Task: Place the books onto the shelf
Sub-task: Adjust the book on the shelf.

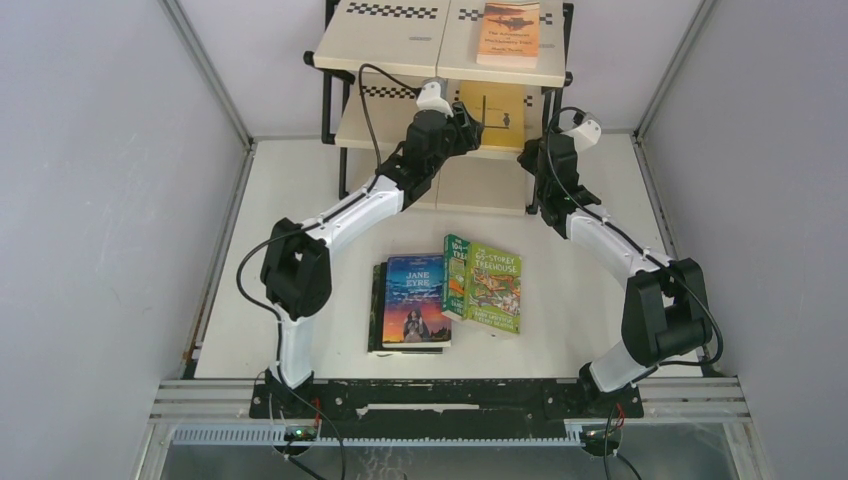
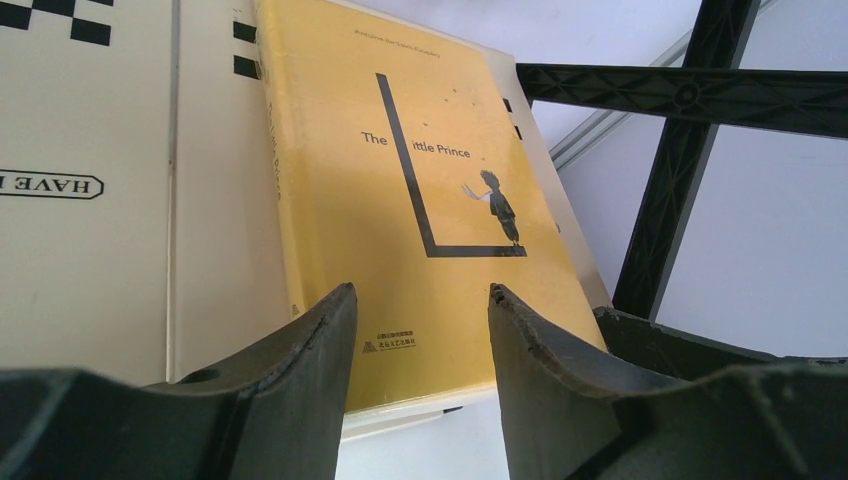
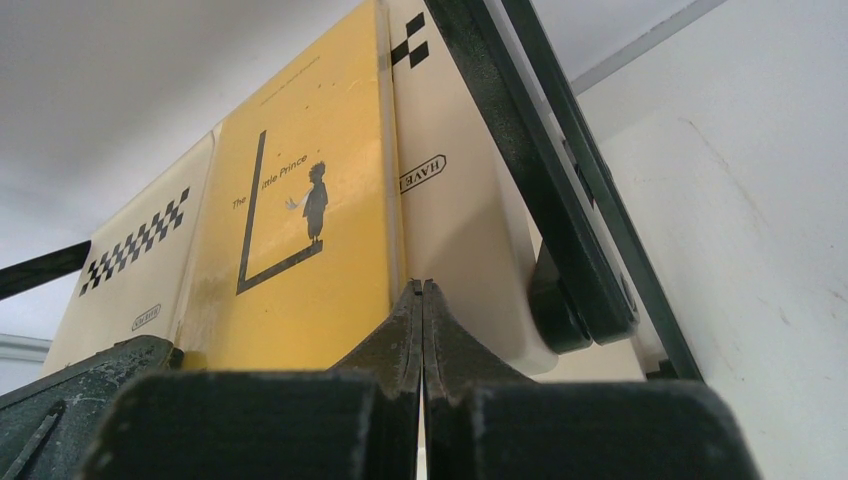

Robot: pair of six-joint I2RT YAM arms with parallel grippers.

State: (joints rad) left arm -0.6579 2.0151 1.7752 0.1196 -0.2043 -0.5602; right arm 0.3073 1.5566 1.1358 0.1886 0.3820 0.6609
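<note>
Left wrist view: yellow "The Little Prince" (image 2: 400, 180) lies flat on the shelf (image 2: 90, 250), mid-frame, long axis running straight ahead of the spread, empty left jaws; right jaws are pressed together nearby.

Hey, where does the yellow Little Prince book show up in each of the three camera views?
Top external: yellow book at upper centre, on the shelf's second tier.
Left wrist: fills the centre.
Right wrist: centre-left, seen from low down.
Shared landmark: the checkerboard strip on the boards, at top left in the left wrist view and at left in the right wrist view.
</note>
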